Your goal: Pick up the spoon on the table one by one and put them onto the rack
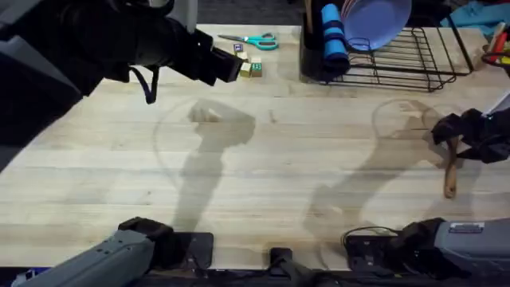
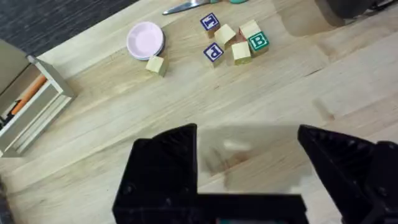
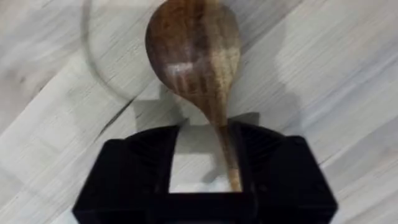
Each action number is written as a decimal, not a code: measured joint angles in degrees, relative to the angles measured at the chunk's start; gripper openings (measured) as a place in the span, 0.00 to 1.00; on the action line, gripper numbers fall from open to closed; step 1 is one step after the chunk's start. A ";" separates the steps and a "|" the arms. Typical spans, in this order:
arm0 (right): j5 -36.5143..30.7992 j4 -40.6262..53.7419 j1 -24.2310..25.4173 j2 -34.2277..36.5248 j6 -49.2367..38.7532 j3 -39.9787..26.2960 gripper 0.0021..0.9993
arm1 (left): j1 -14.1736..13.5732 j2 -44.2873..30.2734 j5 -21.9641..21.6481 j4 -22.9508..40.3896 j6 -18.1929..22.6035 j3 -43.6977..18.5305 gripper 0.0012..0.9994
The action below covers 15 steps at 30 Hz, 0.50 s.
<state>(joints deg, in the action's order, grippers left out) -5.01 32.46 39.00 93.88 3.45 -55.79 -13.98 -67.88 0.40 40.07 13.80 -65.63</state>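
My right gripper [image 3: 205, 168] straddles the neck of the wooden spoon [image 3: 196, 56], fingers set either side of the thin handle just behind the bowl; there appears to be a gap beside the handle, so I cannot tell whether I am clamped on it yet. The spoon lies on the table [image 1: 263, 175] near its right edge, well short of the black wire rack [image 1: 398, 60]. My left gripper [image 2: 249, 168] hangs released and empty near the letter blocks [image 2: 233, 40].
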 joint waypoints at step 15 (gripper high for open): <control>-3.84 -0.51 -0.24 0.26 -0.03 -0.31 0.04 | 0.00 0.00 0.00 0.00 -0.01 0.00 0.99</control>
<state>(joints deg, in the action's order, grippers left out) -8.85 31.95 38.76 94.14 3.42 -56.10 -13.98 -67.88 0.40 40.07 13.80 -65.63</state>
